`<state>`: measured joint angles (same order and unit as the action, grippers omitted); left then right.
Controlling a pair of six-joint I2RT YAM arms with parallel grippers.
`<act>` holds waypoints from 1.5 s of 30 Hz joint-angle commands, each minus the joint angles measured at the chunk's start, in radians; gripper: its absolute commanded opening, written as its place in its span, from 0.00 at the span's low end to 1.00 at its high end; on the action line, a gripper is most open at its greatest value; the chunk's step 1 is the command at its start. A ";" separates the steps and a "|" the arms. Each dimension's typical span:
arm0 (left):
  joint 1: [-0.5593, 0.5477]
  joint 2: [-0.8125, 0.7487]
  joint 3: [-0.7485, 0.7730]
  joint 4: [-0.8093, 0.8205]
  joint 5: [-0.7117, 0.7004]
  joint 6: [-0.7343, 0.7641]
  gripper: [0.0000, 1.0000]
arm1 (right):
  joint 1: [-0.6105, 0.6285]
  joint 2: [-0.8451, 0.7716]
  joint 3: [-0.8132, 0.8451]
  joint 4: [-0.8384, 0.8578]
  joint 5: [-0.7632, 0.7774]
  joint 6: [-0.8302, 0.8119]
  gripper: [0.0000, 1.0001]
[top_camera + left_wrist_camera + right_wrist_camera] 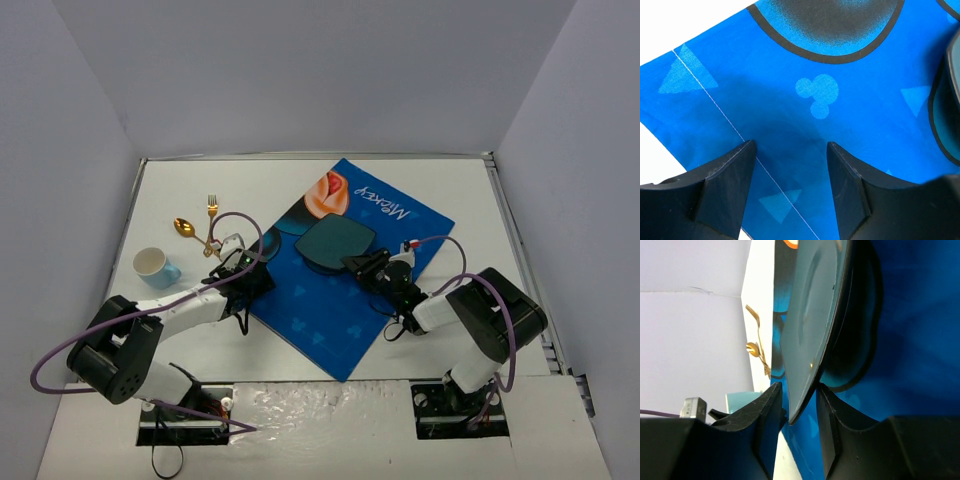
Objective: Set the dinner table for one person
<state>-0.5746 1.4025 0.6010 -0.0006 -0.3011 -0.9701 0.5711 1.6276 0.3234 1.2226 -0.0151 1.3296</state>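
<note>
Dinner table (180, 190): white top with a thin metal rim; it carries everything, and bare surface shows at the far left.
Mat (320, 310): blue cartoon-print cloth lying askew across the table's middle, one corner toward the arms; I judge it the base of the place setting.
Plate (335, 242): dark teal, on the mat's far half beside the printed face; likely meant as the centre of the setting.
Right gripper (800, 400): at the plate's near rim; its wrist view shows the rim running between the two fingers, which the top view hides under the wrist; whether they pinch it or stand just clear I cannot tell.
Left gripper (790, 147): fingers spread with nothing between them, low over the mat's left edge; probably there to steady the cloth; only its wrist view shows the stitched seam.
Cup (155, 266): pale blue, upright on bare table left of the mat, well apart from the plate.
Spoon (190, 231) and fork (212, 207): gold, beyond the cup; not yet laid beside the plate.
</note>
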 commanded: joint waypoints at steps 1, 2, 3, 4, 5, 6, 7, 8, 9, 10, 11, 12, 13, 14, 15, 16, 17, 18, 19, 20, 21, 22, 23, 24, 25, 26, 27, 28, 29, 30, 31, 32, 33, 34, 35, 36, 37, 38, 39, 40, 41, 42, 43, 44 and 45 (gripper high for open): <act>-0.005 -0.004 0.011 -0.096 -0.016 0.020 0.56 | 0.004 -0.053 -0.003 0.212 0.012 -0.037 0.30; -0.005 -0.004 0.012 -0.096 -0.018 0.022 0.56 | 0.004 -0.054 -0.001 0.203 0.012 -0.045 0.30; -0.005 -0.003 0.013 -0.098 -0.019 0.024 0.56 | 0.002 -0.055 -0.001 0.191 0.011 -0.052 0.30; -0.005 -0.002 0.013 -0.099 -0.021 0.027 0.56 | 0.000 -0.057 0.000 0.179 0.010 -0.059 0.30; -0.007 0.000 0.014 -0.101 -0.023 0.028 0.56 | -0.001 -0.057 0.000 0.176 0.009 -0.067 0.30; -0.006 0.000 0.014 -0.101 -0.025 0.028 0.56 | -0.004 -0.054 0.000 0.174 0.008 -0.068 0.30; -0.005 0.000 0.016 -0.101 -0.026 0.030 0.56 | -0.006 -0.054 0.000 0.171 0.007 -0.070 0.30; -0.005 0.001 0.017 -0.104 -0.026 0.032 0.56 | -0.009 -0.053 0.000 0.168 0.007 -0.073 0.30; -0.005 0.001 0.017 -0.106 -0.026 0.033 0.56 | -0.013 -0.052 0.000 0.166 0.007 -0.076 0.30; -0.005 0.003 0.017 -0.105 -0.027 0.033 0.56 | -0.016 -0.051 0.000 0.163 0.005 -0.081 0.30; -0.005 0.003 0.017 -0.106 -0.028 0.034 0.56 | -0.020 -0.051 0.002 0.155 0.001 -0.084 0.30; -0.005 0.003 0.017 -0.107 -0.029 0.034 0.56 | -0.024 -0.051 0.003 0.148 -0.002 -0.087 0.30; -0.005 0.004 0.017 -0.108 -0.029 0.033 0.56 | -0.026 -0.051 0.003 0.144 -0.005 -0.092 0.31; -0.005 0.006 0.019 -0.108 -0.031 0.033 0.56 | -0.029 -0.052 0.003 0.142 -0.008 -0.093 0.31; -0.005 0.006 0.019 -0.109 -0.032 0.034 0.56 | -0.032 -0.052 0.003 0.133 -0.009 -0.099 0.31; -0.005 0.009 0.019 -0.110 -0.032 0.034 0.56 | -0.038 -0.052 0.000 0.131 -0.010 -0.100 0.31; -0.004 0.010 0.020 -0.112 -0.034 0.034 0.56 | -0.043 -0.053 -0.001 0.128 -0.013 -0.103 0.31; -0.004 0.011 0.021 -0.112 -0.034 0.035 0.56 | -0.046 -0.053 -0.002 0.123 -0.016 -0.104 0.31; -0.004 0.013 0.022 -0.112 -0.034 0.036 0.56 | -0.048 -0.052 -0.002 0.119 -0.020 -0.106 0.31; -0.004 0.014 0.023 -0.112 -0.036 0.037 0.56 | -0.051 -0.051 -0.002 0.114 -0.026 -0.109 0.31; -0.004 0.015 0.024 -0.113 -0.037 0.037 0.56 | -0.053 -0.050 -0.001 0.109 -0.030 -0.112 0.31; -0.004 0.016 0.025 -0.115 -0.038 0.037 0.56 | -0.056 -0.047 0.000 0.106 -0.034 -0.112 0.31; -0.004 0.016 0.026 -0.117 -0.039 0.037 0.56 | -0.057 -0.044 0.001 0.104 -0.037 -0.113 0.31; -0.005 0.016 0.027 -0.119 -0.039 0.038 0.56 | -0.057 -0.039 0.002 0.104 -0.041 -0.115 0.31; -0.004 0.015 0.028 -0.119 -0.039 0.039 0.56 | -0.058 -0.036 0.003 0.103 -0.045 -0.116 0.31; -0.004 0.014 0.028 -0.120 -0.040 0.038 0.56 | -0.059 -0.032 0.003 0.103 -0.047 -0.117 0.32; -0.004 0.012 0.028 -0.122 -0.041 0.037 0.56 | -0.060 -0.028 0.002 0.103 -0.048 -0.118 0.32; -0.004 0.011 0.030 -0.124 -0.043 0.037 0.56 | -0.059 -0.025 0.001 0.102 -0.050 -0.117 0.33; -0.004 0.010 0.031 -0.125 -0.044 0.037 0.56 | -0.059 -0.022 0.000 0.101 -0.053 -0.117 0.34; -0.005 0.009 0.032 -0.126 -0.045 0.037 0.56 | -0.059 -0.018 0.000 0.101 -0.058 -0.118 0.35; -0.005 0.007 0.033 -0.127 -0.046 0.037 0.56 | -0.059 -0.014 0.000 0.101 -0.063 -0.119 0.35; -0.004 0.007 0.033 -0.127 -0.048 0.036 0.56 | -0.058 -0.010 0.000 0.101 -0.067 -0.118 0.36; -0.004 0.009 0.033 -0.128 -0.048 0.035 0.56 | -0.057 -0.009 -0.002 0.101 -0.068 -0.118 0.37; -0.004 0.011 0.033 -0.129 -0.047 0.033 0.56 | -0.057 -0.009 -0.005 0.100 -0.068 -0.118 0.39; -0.005 0.012 0.033 -0.130 -0.047 0.034 0.56 | -0.057 -0.010 -0.008 0.097 -0.067 -0.117 0.41; -0.005 0.012 0.033 -0.129 -0.047 0.034 0.56 | -0.057 -0.012 -0.010 0.092 -0.067 -0.117 0.43; -0.004 0.013 0.033 -0.128 -0.047 0.033 0.56 | -0.057 -0.014 -0.010 0.085 -0.068 -0.120 0.45; -0.004 0.013 0.033 -0.129 -0.047 0.033 0.56 | -0.058 -0.014 -0.008 0.076 -0.074 -0.125 0.47; -0.004 0.013 0.033 -0.130 -0.048 0.032 0.56 | -0.058 -0.015 -0.004 0.065 -0.081 -0.130 0.48; -0.004 0.013 0.033 -0.130 -0.048 0.032 0.56 | -0.058 -0.016 0.001 0.053 -0.089 -0.135 0.50; -0.004 0.013 0.033 -0.130 -0.049 0.031 0.56 | -0.057 -0.018 0.006 0.045 -0.094 -0.139 0.51; -0.004 0.013 0.034 -0.130 -0.049 0.031 0.56 | -0.057 -0.021 0.009 0.040 -0.095 -0.142 0.51; -0.004 0.013 0.036 -0.131 -0.049 0.031 0.56 | -0.057 -0.024 0.012 0.026 -0.098 -0.147 0.51; -0.004 0.012 0.037 -0.131 -0.049 0.031 0.56 | -0.057 -0.026 0.014 0.013 -0.100 -0.151 0.51; -0.005 0.012 0.036 -0.131 -0.049 0.032 0.56 | -0.057 -0.028 0.017 0.005 -0.105 -0.155 0.51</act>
<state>-0.5766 1.4055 0.6176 -0.0632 -0.3376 -0.9463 0.5175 1.6325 0.3029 1.1849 -0.0964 1.2073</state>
